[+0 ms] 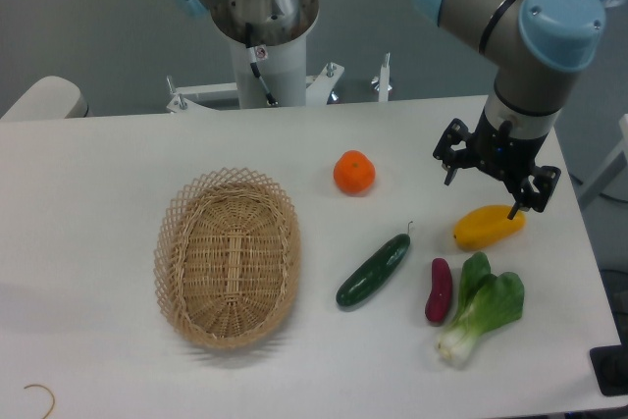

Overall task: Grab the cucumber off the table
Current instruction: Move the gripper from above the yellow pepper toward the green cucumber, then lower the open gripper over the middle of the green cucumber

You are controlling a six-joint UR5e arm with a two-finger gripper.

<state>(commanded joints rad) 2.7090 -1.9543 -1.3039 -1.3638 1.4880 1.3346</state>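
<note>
- The large flat white table (118, 183) with rounded corners fills most of the view and carries everything listed below.
- The grey robot arm with pale blue joint caps (530, 17) reaches in from the upper right, its wrist pointing down over the right side of the table.
- The oval woven wicker basket (228, 258) sits left of centre, its long axis running toward and away from the camera, with nothing visible inside.
- The leafy green bok choy with a white base (483, 307) lies near the right front edge, base toward the camera.
- The black two-finger claw (482, 193) hangs with its fingers spread wide, holding nothing; one fingertip overlaps the far end of the yellow fruit in the view, and contact cannot be judged.
- The dark green glossy elongated cucumber (374, 270) lies flat on the table near the middle, between the basket and the eggplant, set diagonally with its thin stem tip pointing up and to the right. It is well apart from the claw and touches nothing else.
- The smooth oblong yellow fruit (488, 228) lies just below the claw in the view, above the bok choy.
- The small dark red-purple eggplant (439, 289) lies upright in the view, just beside the bok choy's left side.
- The round orange fruit (354, 173) sits alone behind the cucumber.
</note>
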